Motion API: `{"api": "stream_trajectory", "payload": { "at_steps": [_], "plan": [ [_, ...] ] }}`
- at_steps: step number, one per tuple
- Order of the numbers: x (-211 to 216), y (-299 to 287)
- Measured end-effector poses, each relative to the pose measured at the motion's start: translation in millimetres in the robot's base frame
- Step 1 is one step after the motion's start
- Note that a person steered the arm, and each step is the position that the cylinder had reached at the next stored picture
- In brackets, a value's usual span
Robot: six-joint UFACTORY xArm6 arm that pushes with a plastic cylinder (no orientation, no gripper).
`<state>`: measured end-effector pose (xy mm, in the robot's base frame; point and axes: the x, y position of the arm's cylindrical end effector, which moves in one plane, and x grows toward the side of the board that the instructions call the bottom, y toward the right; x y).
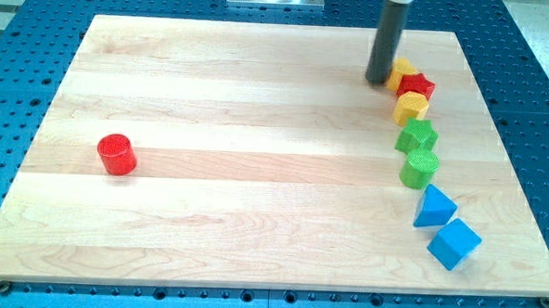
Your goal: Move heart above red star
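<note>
The red star lies near the view's top right on the wooden board. A yellow block, likely the heart, sits just above and left of it, touching it and partly hidden by my rod. My tip rests on the board right against that yellow block's left side. A second yellow block lies just below the red star.
Below the yellow block a curved line runs down the right side: a green star, a green cylinder, a blue triangle and a blue cube. A red cylinder stands alone at the view's left.
</note>
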<state>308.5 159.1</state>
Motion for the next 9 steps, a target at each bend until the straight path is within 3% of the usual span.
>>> {"api": "stream_trajectory", "payload": {
  "at_steps": [2,3,5,6,8,9],
  "plan": [
    [-2,-12],
    [-5,23],
    [-67,23],
    [-106,63],
    [-18,155],
    [0,127]
  ]
}}
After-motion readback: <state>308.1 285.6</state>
